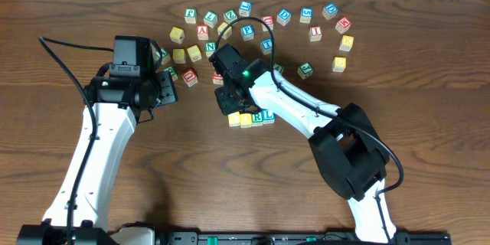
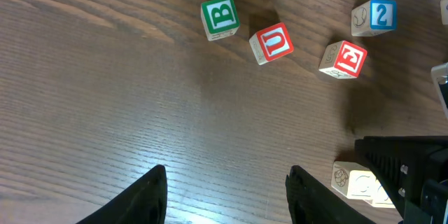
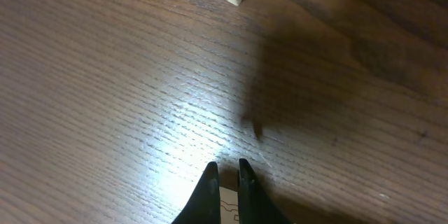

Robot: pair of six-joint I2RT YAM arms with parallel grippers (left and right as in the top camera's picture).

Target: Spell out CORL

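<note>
Under everything, a dark wooden table (image 1: 429, 84) with two arms on it. The right arm (image 1: 298, 111) reaches out over the row of blocks (image 1: 253, 118) near the middle. The left arm (image 1: 99, 138) is well to the left of that row. Beyond the row, toward the far edge, a loose scatter of letter blocks (image 1: 260, 23).

In the row, four blocks touching side by side: two yellow-faced ones, letters unreadable from overhead, then R (image 1: 258, 116) and L (image 1: 269, 115). By count alone, close to spelled; cannot confirm C and O.

Likely handling: small wooden cubes, light, stiff, not fragile, with smooth painted faces that may be a little slippery. Best taken squarely by two opposite flat sides, low enough not to tip. Easily knocked out of line by a nudge from a neighbour.

At the row's left end, just above it, the right gripper (image 3: 225, 169). Tips pinched almost together, only bare wood between them, holding nothing as far as visible. A pale block edge (image 3: 229, 210) directly beneath.

Off to the left of the row, the left gripper (image 2: 227, 194), half open and empty. Ahead of it, the U block (image 2: 271, 42) and B block (image 2: 219, 17).
</note>
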